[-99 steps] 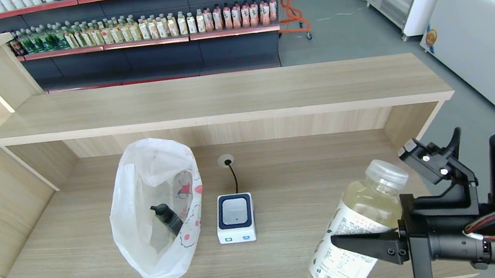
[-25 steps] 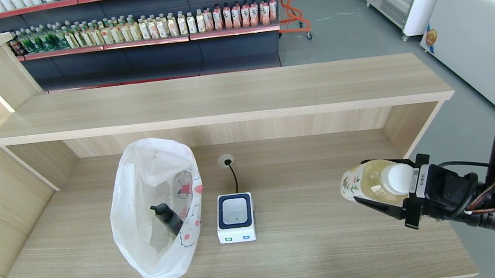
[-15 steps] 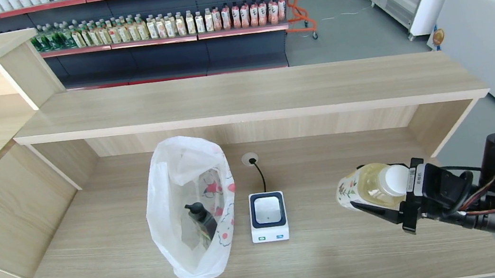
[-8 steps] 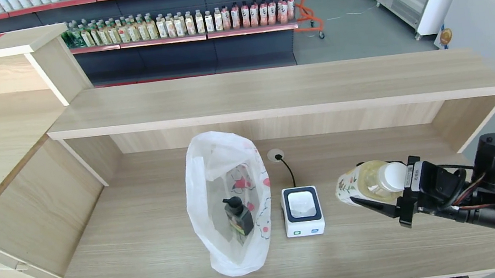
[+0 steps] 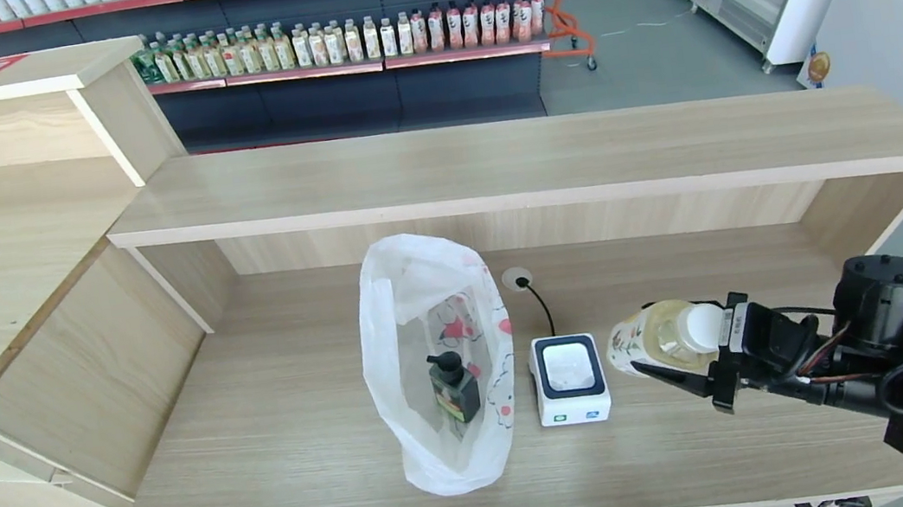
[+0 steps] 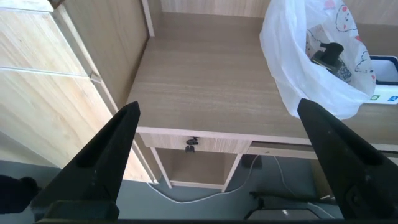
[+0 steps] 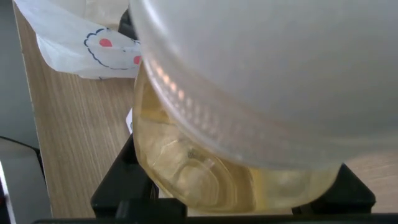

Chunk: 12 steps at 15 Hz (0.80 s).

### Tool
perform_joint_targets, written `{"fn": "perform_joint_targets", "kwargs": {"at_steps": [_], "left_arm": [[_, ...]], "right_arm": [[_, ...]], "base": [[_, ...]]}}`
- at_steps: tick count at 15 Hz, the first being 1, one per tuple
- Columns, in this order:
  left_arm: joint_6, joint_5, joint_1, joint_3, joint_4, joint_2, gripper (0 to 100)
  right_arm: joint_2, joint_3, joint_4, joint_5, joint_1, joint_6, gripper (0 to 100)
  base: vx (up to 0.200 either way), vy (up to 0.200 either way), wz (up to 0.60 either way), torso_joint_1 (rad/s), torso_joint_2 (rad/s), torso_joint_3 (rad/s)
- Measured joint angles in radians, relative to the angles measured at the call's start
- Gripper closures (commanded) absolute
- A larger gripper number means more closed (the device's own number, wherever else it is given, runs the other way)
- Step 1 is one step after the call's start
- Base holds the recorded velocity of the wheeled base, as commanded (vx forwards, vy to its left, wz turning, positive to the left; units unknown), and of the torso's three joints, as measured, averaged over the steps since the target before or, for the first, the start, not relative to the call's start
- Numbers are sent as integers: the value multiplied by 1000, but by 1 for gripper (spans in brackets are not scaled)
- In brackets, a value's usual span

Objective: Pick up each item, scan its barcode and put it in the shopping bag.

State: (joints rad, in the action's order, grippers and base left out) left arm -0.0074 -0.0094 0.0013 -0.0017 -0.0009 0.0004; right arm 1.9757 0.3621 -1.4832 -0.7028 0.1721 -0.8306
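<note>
My right gripper (image 5: 648,339) is shut on a clear bottle (image 5: 656,336) of pale yellow drink, held level well above the counter with its white cap toward the wrist. The bottle's base points at the white scanner (image 5: 570,377), a short gap to its right. In the right wrist view the bottle (image 7: 205,168) sits close up between dark fingers (image 7: 121,190). The white shopping bag (image 5: 439,360) stands open left of the scanner, with a dark pump bottle (image 5: 454,386) inside. My left gripper (image 6: 217,109) hangs open off the counter's front left, facing the bag (image 6: 311,56).
A raised wooden ledge (image 5: 527,161) runs along the back of the counter (image 5: 300,430), and side panels wall in both ends. A black cable (image 5: 542,311) leads from the scanner to a hole in the counter. Shelves of drinks and freezers stand beyond.
The head view has swung, shifting the counter rightward in the picture. The right gripper has turned the bottle from upright to level and brought it much closer to the scanner.
</note>
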Motion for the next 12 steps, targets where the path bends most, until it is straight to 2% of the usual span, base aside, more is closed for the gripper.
{"fn": "perform_joint_targets", "kwargs": {"at_steps": [6,12], "left_arm": [[0,0,1,0,0,0,0],[0,0,1,0,0,0,0]], "right_arm": [[72,35,-33,-40,-36,-24,100],[145,87,-37,-86,-28,-59,100]], "base": [[0,0,0,0,0,0],[0,0,0,0,0,0]]}}
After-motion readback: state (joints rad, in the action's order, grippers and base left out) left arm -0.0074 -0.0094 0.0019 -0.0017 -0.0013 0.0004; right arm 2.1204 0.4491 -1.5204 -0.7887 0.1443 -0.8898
